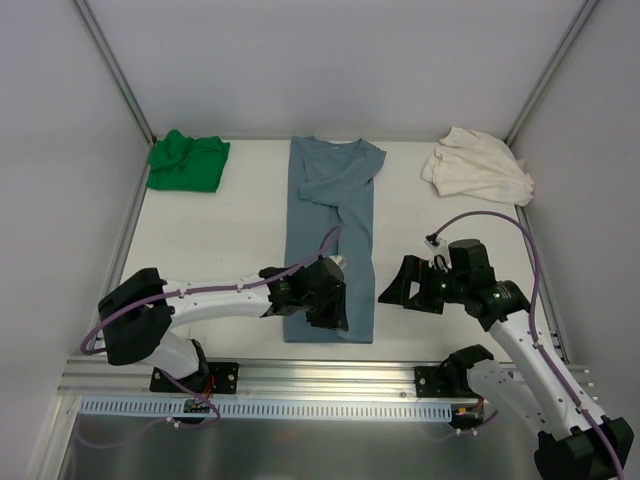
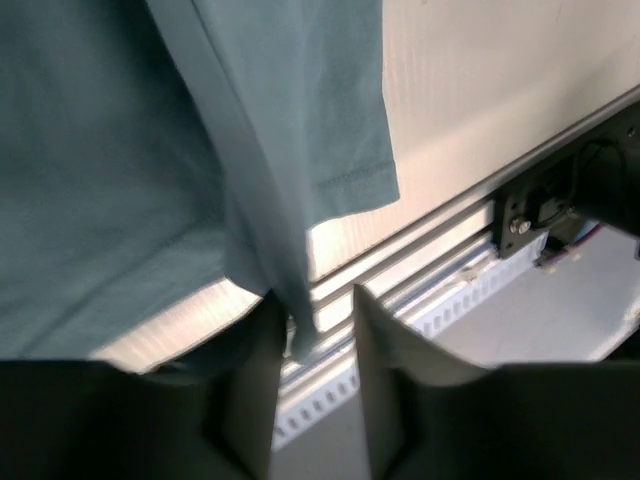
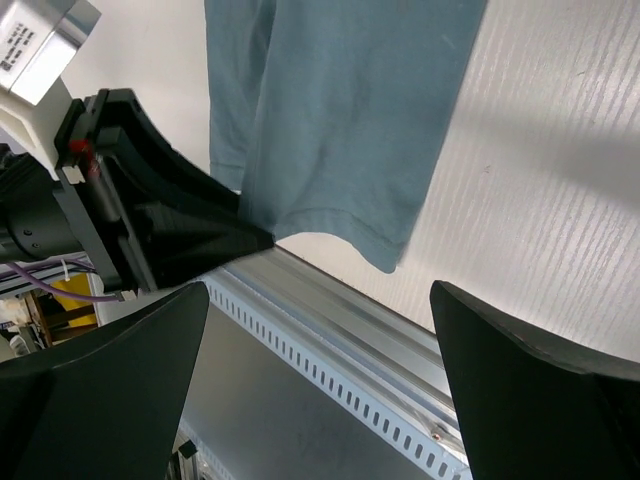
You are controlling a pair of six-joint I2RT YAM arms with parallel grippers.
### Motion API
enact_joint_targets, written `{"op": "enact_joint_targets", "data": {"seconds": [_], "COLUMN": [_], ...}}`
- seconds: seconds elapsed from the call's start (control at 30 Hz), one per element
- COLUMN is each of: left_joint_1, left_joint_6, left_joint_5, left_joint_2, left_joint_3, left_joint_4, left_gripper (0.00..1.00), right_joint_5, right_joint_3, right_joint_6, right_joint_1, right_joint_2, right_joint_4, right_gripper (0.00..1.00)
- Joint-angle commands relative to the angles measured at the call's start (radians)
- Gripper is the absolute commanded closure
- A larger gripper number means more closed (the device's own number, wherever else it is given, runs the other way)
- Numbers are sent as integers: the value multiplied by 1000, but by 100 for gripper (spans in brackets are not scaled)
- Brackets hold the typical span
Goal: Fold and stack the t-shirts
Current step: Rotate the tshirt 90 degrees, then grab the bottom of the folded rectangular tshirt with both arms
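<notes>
Blue-grey shirt [image 1: 335, 215] lies lengthwise in the middle of the table [image 1: 240, 240]. Left claw [image 2: 305, 320] is nipped nearly closed on a fold of its near hem. Right claw [image 3: 318, 300] gapes wide and empty beside the right hem corner. Cloth looks light and limp, so I'd take that corner too.

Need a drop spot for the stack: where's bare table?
Free: table strip between green t-shirt and blue-grey t-shirt; right of it, in front of the cream t-shirt. Crowded: near hem, where left end effector grips it and right end effector hovers open.
</notes>
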Motion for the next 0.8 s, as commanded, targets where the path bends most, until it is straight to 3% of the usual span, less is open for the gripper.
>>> {"op": "enact_joint_targets", "data": {"seconds": [0.0,0.07,0.23,0.47,0.6,0.77], "left_joint_1": [-21,-28,-42,-41,-38,-36], "left_joint_6": [-40,-48,-48,-43,-68,-106], "left_joint_5": [-10,-29,-155,-309,-323,-297], "left_joint_2": [-28,-34,-145,-365,-465,-479], "left_joint_3": [-15,-26,-48,-195,-325,-431], "left_joint_4": [-11,-35,-141,-207,-186,-137], "left_gripper": [61,2,1,1,1,1], "right_joint_5": [2,3,0,-90,-121,-144], "right_joint_3": [-1,-6,-41,-244,-344,-417], "right_joint_6": [-12,-15,-20,72,132,184], "right_joint_1": [2,2,4,8,20,54], "right_joint_2": [-25,-28,-29,0,52,146], "right_joint_4": [-14,-23,-27,194,336,525], "right_gripper": [1,1,1,0,1,0]}}
